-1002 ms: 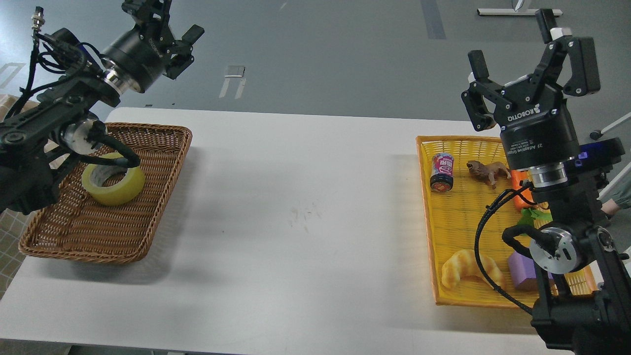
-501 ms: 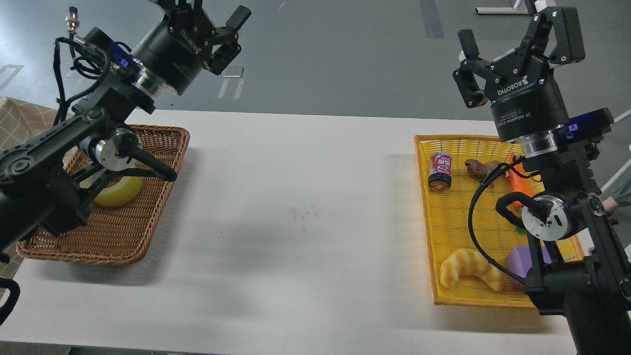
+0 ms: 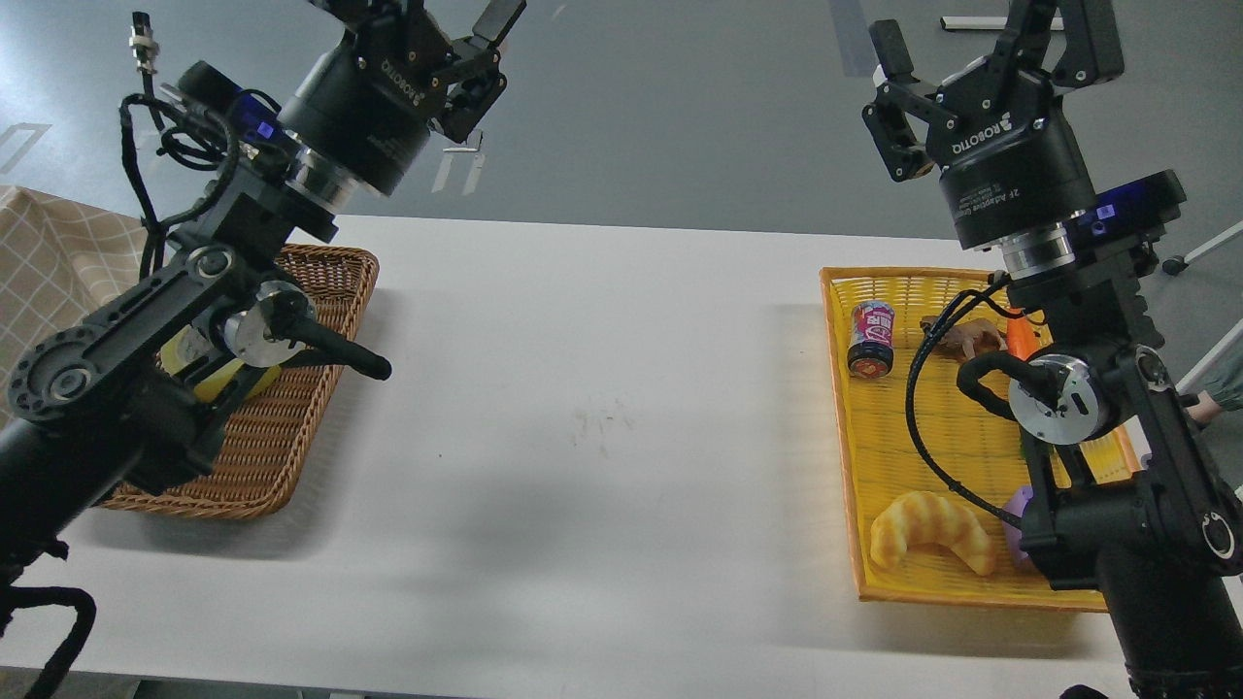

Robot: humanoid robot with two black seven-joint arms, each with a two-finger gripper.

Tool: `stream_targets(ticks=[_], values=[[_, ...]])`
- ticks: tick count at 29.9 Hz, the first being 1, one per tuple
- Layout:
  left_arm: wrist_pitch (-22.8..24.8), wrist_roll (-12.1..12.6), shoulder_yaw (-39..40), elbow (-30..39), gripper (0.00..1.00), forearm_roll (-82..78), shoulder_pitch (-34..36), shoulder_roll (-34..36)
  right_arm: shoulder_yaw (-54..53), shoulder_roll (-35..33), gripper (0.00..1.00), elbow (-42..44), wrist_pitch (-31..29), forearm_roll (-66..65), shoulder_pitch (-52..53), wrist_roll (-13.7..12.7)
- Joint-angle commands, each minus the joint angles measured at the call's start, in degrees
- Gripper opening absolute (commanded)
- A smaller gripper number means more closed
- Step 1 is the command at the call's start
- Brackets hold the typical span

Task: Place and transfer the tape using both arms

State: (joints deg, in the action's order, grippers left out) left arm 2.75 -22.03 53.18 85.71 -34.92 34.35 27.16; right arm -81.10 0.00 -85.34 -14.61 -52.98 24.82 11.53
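Both hands, left (image 3: 456, 39) and right (image 3: 981, 58), were open and empty; the tape (image 3: 228, 382) looked light and stiff, best gripped across its wall.

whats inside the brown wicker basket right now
Only the tape shows in the brown wicker basket, a sliver of yellow roll. The left arm covers most of the roll and much of the basket floor, so anything else there is hidden.

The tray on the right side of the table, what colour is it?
Bright yellow, a plastic lattice tray; the head view shows it clearly.
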Motion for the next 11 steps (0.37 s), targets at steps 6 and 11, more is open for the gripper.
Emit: stream_targets(ticks=[6,11], values=[[-0.02,-0.12,8.43,1.75,0.98,-4.62,-10.97,-8.62,2.79,-0.09,1.00,1.14,-0.07,-0.55,-1.00,-2.03],[-0.02,0.32,8.70,1.48,0.98,-6.82,-10.97,-8.71,2.88,-1.14,1.00,1.05,-0.07,-0.55,-0.82,-3.44]])
